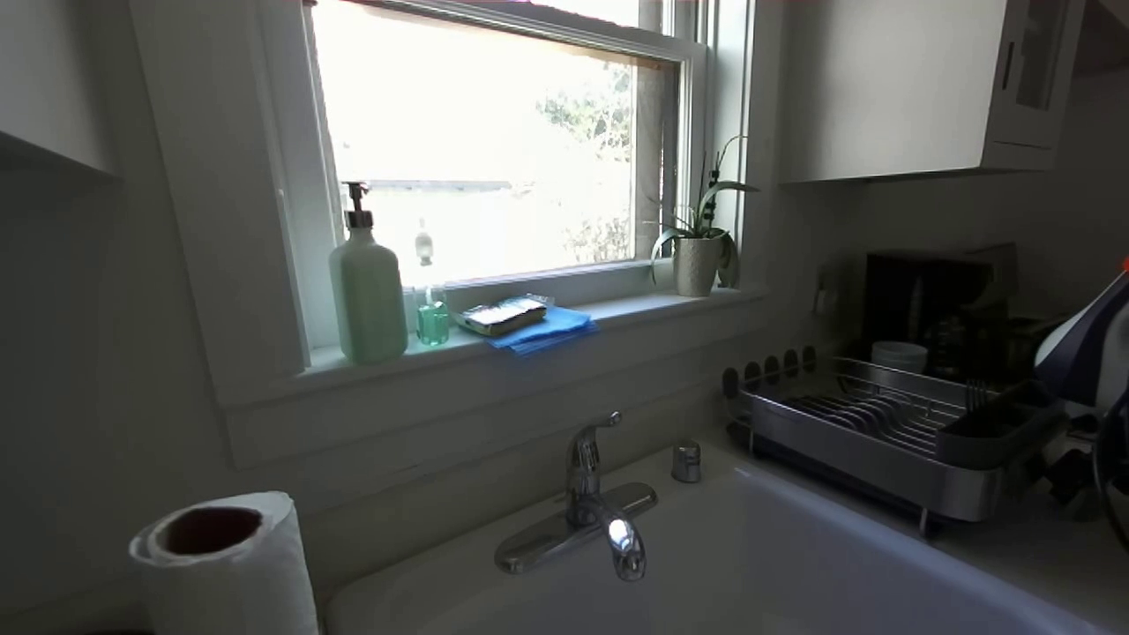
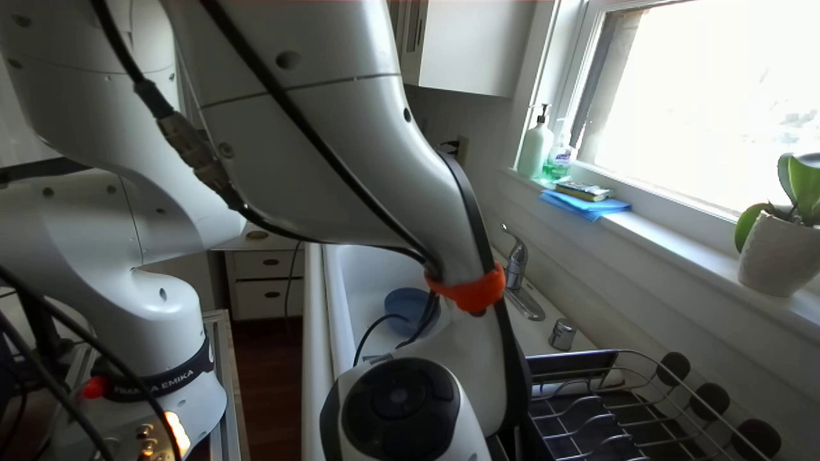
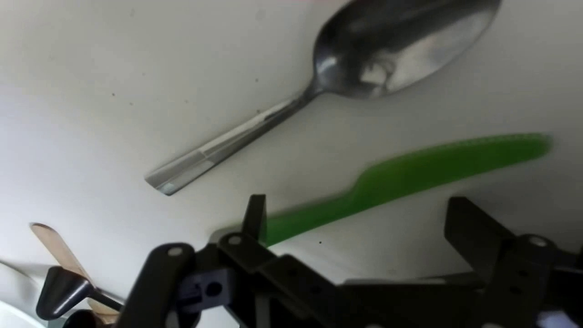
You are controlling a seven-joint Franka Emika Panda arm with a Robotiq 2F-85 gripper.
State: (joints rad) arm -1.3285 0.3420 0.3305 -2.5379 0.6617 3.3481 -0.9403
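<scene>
While gripper [image 3: 358,201] gapes, sink [image 2: 360,275] holds bowl [image 2: 409,303].

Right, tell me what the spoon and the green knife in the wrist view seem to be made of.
Spoon: metal, likely stainless steel, polished; its bowl mirrors light and dark patches and its handle glints.
Green knife: probably plastic, fairly matt; one even green along its visible length, without metallic shine.

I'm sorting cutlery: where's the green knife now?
In the wrist view, mostly right of centre, the green knife lies just below the spoon, its handle partly hidden by the hand.
</scene>
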